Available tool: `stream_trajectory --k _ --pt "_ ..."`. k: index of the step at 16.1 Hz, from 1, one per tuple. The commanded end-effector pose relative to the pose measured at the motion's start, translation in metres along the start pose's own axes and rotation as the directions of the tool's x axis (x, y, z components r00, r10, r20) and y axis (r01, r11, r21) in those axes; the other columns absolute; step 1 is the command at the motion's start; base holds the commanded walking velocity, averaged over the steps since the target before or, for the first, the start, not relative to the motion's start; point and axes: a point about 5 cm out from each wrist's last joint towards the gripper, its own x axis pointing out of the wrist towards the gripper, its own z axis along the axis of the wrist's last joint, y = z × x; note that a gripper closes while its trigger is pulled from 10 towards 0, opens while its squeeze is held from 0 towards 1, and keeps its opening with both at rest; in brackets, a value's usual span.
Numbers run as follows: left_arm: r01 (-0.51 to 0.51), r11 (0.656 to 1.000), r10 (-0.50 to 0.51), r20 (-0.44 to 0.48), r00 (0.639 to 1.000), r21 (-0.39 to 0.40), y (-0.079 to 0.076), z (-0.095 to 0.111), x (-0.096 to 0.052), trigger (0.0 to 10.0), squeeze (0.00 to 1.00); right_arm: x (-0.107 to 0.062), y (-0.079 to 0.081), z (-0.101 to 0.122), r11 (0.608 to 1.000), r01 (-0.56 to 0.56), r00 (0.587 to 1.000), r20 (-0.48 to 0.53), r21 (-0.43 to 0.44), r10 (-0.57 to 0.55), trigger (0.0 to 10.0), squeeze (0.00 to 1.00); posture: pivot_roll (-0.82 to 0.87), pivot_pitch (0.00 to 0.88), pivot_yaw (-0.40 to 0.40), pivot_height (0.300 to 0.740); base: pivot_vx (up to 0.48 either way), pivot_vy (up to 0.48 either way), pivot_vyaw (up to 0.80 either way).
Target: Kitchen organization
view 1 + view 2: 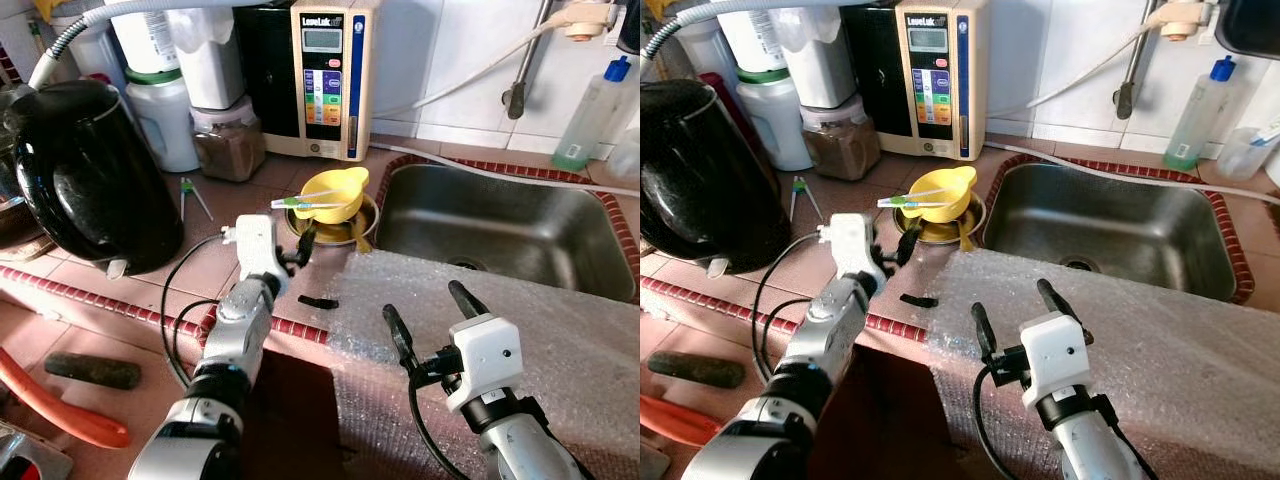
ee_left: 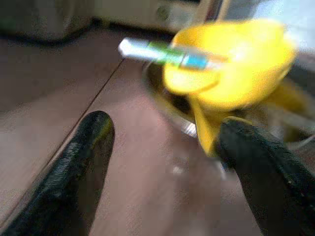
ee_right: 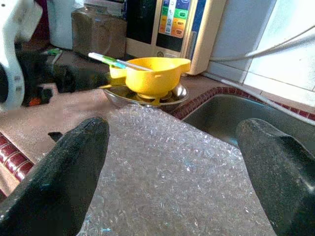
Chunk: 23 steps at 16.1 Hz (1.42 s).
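A yellow spouted cup [image 1: 337,192] sits in a small steel bowl [image 1: 368,212] on the tiled counter, just left of the sink [image 1: 500,225]. A green-and-white stick-like utensil [image 1: 305,203] lies across the cup's rim. My left gripper [image 1: 300,246] is low over the counter right beside the bowl's left side, open, with nothing between its fingers [image 2: 83,162]. My right gripper [image 1: 425,305] hovers open over a sheet of bubble wrap [image 1: 540,320] that covers the counter's front right. In the right wrist view the cup [image 3: 150,76] lies ahead beyond the wrap.
A big black kettle [image 1: 90,170] stands at the left. Jars [image 1: 165,115] and a water unit [image 1: 325,80] line the back wall. A small black piece [image 1: 318,301] lies on the counter near the front edge. A dish-soap bottle [image 1: 590,115] stands behind the sink.
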Motion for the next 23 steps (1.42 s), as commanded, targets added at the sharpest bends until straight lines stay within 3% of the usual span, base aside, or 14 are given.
stream_trajectory --k 1,4,8,13,15,16,17,18,20,21,23 --pt "-0.017 1.000 0.017 -0.012 1.000 0.017 0.001 -0.002 -0.001 10.0 1.00 0.001 0.003 -0.001 1.000 -0.017 1.000 0.001 0.001 0.017 10.0 0.00 -0.08 0.000 0.079 0.740 0.000 0.000 0.00" --pt "0.093 0.995 -0.090 0.072 0.993 -0.031 -0.022 0.010 0.001 10.0 1.00 0.001 0.003 -0.001 1.000 -0.020 1.000 0.002 0.003 0.020 10.0 0.00 -0.08 0.000 0.074 0.740 0.000 0.000 0.00" --pt "0.120 0.993 -0.119 0.153 0.981 0.003 -0.036 0.026 0.004 10.0 1.00 0.002 0.004 -0.001 1.000 -0.020 1.000 0.003 0.000 0.020 10.0 0.00 -0.08 0.000 0.080 0.740 0.000 0.000 0.00" --pt "0.226 0.974 -0.224 0.133 0.966 -0.002 -0.054 0.021 0.003 10.0 1.00 0.002 0.005 0.000 1.000 -0.017 1.000 0.005 0.001 0.017 10.0 0.00 -0.08 0.000 0.085 0.740 0.000 0.000 0.00" --pt "0.256 0.967 -0.256 0.111 0.960 0.010 -0.061 0.019 0.004 10.0 0.12 0.002 0.005 -0.001 1.000 -0.015 1.000 0.006 0.002 0.015 10.0 0.00 -0.08 0.000 0.086 0.740 0.000 0.000 0.00" --pt "0.302 0.953 -0.302 0.096 0.948 0.019 -0.069 0.017 0.004 10.0 0.00 0.003 0.006 -0.001 1.000 -0.015 1.000 0.006 0.003 0.015 10.0 0.00 -0.08 0.000 0.085 0.740 0.000 0.000 0.00" --pt "0.331 0.943 -0.331 0.104 0.938 0.019 -0.073 0.016 0.003 10.0 0.60 0.002 0.006 -0.001 1.000 -0.015 1.000 0.006 0.003 0.015 10.0 0.00 -0.08 0.000 0.087 0.740 0.000 0.000 0.00" --pt "0.345 0.938 -0.347 0.088 0.934 0.039 -0.077 0.013 0.003 10.0 1.00 0.002 0.006 -0.001 1.000 -0.015 1.000 0.006 0.002 0.015 10.0 0.00 -0.09 0.000 0.091 0.740 0.000 0.000 0.00" --pt "0.370 0.927 -0.374 0.069 0.925 0.063 -0.083 0.010 0.003 10.0 0.98 0.002 0.005 0.000 1.000 -0.012 1.000 0.005 0.001 0.012 10.0 0.00 -0.09 0.000 0.092 0.740 0.000 0.000 0.00" --pt "0.375 0.925 -0.378 0.061 0.924 0.052 -0.087 0.009 0.004 10.0 0.00 0.001 0.005 0.000 1.000 -0.008 1.000 0.004 -0.001 0.008 10.0 0.00 -0.10 0.000 0.095 0.740 0.000 0.000 0.00" --pt "0.395 0.919 -0.393 0.077 0.916 -0.010 -0.095 0.012 0.005 10.0 0.00 0.000 0.006 -0.001 1.000 -0.007 1.000 0.003 -0.001 0.007 10.0 0.00 -0.10 0.000 0.097 0.740 0.000 0.000 0.00"
